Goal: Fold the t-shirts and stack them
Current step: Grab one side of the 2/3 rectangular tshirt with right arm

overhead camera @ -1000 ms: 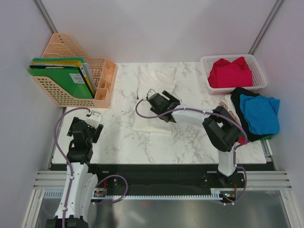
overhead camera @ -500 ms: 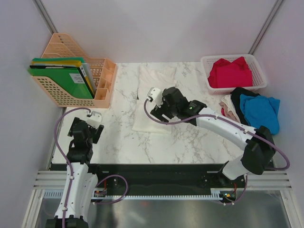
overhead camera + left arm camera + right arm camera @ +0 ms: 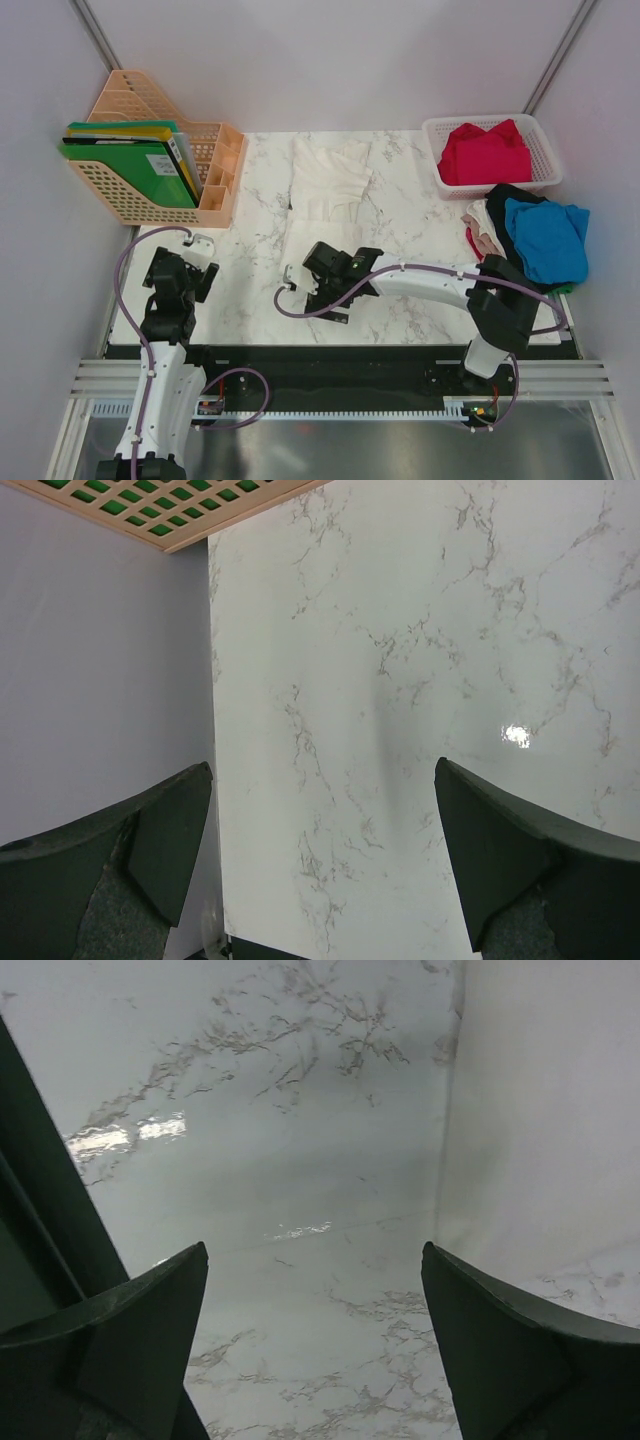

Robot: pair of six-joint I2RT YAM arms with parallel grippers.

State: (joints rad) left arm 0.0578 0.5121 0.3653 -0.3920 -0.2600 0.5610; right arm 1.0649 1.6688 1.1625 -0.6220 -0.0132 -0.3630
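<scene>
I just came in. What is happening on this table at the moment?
The right gripper, open and empty, hovers over the table beside the edge of the white shirt. The left gripper waits open at the left, also holding nothing. A red shirt is in the basket; a blue shirt tops the pile on the right.

No text, number or brand can be read in any view. The green folders (image 3: 120, 162) in the peach rack (image 3: 215, 205) at the far left carry a small pale label (image 3: 162, 160), but its print is too small to read.
</scene>
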